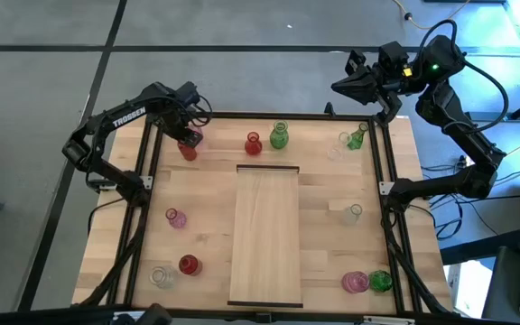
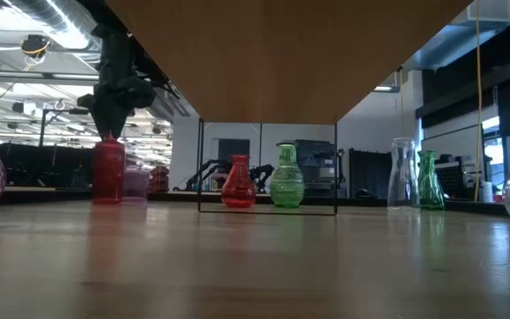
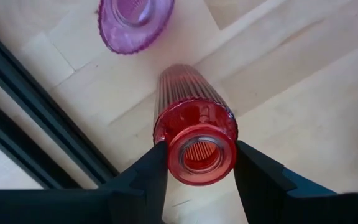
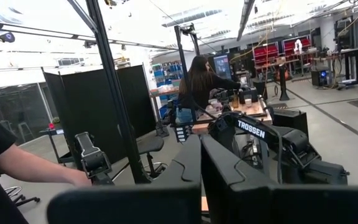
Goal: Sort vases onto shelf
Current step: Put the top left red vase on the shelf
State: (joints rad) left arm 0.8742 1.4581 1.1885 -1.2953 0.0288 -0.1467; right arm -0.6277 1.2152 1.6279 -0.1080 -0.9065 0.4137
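A tall red vase [image 3: 194, 134] stands upright on its base at the table's far left [image 1: 188, 150], with a pink vase [image 3: 135, 15] right beside it. My left gripper [image 1: 189, 138] is over the red vase and shut on its top; the low view shows the gripper [image 2: 111, 115] above the vase [image 2: 109, 173]. My right gripper [image 1: 361, 86] is shut and empty, raised beyond the table's far right corner. The pale wood shelf [image 1: 266, 235] lies bare in the table's middle. My left gripper pinches the red vase at its mouth rim [image 3: 166, 146], one finger [image 3: 148, 174] on each side. The fingers come from above, pointing down. The vase stands upright with its base on the table [image 2: 109, 200].
Other vases stand around the shelf: red [image 1: 253, 143] and green [image 1: 279, 135] at the far edge, green [image 1: 357, 137] and clear [image 1: 337, 146] far right, clear [image 1: 353, 213] right, pink [image 1: 176, 218] left, red [image 1: 189, 264] and clear [image 1: 161, 275] near left, pink [image 1: 355, 282] and green [image 1: 380, 281] near right. A black frame [image 1: 147, 162] runs along the table's edges.
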